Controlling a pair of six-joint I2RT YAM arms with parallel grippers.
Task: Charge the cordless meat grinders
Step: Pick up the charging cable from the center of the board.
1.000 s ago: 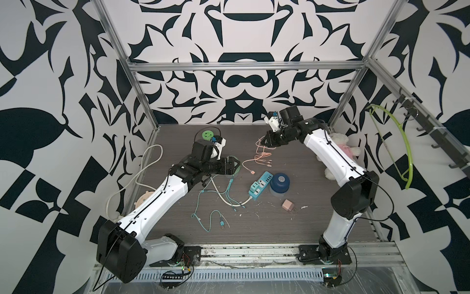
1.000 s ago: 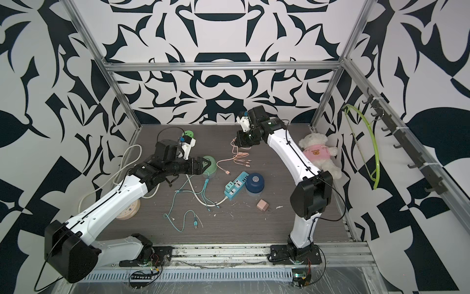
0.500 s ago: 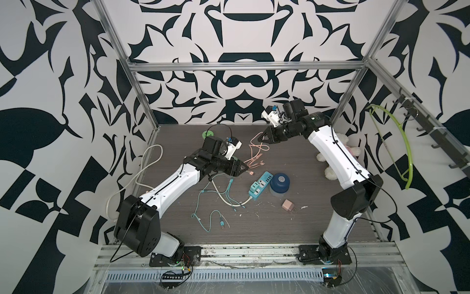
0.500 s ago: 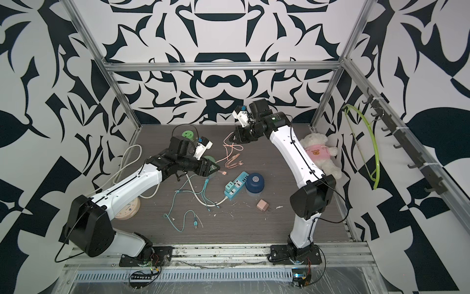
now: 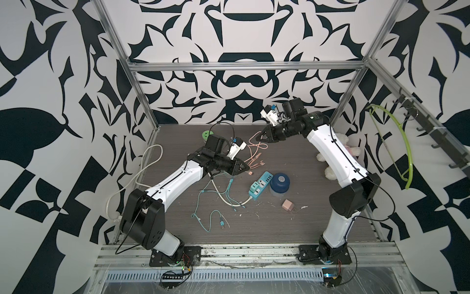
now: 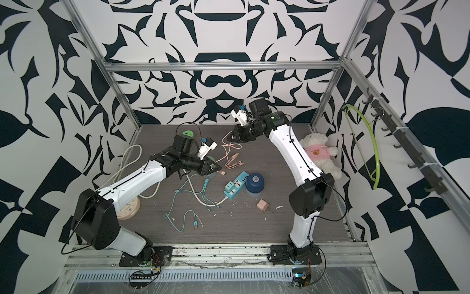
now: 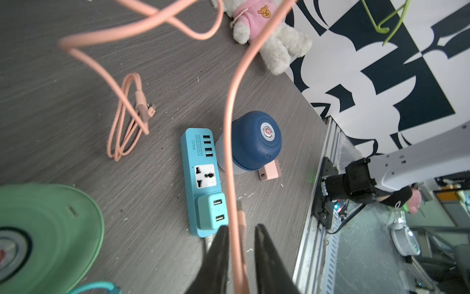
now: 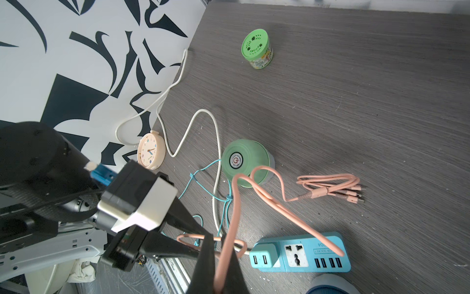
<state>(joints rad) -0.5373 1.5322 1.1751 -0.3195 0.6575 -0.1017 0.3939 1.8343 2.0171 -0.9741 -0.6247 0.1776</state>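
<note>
Charging pending: both tools are at one pink cable (image 7: 229,127), the right tool (image 5: 259,138) holding it above the table (image 5: 292,229), the left tool (image 5: 246,168) open around it near its plug (image 7: 241,216), while the green grinder (image 8: 244,163) and blue grinder (image 5: 280,181) are sitting unplugged near the power strip (image 5: 259,185).

Bright even light, soft shadows, fisheye edges.

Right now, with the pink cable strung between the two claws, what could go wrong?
The left claw only straddles the pink cable near its plug, so it may slip free.
The right claw pinches the same cable with slack loops between; pulling apart could jerk it loose.
A loop hangs close to the mint grinder and might snag it.
</note>
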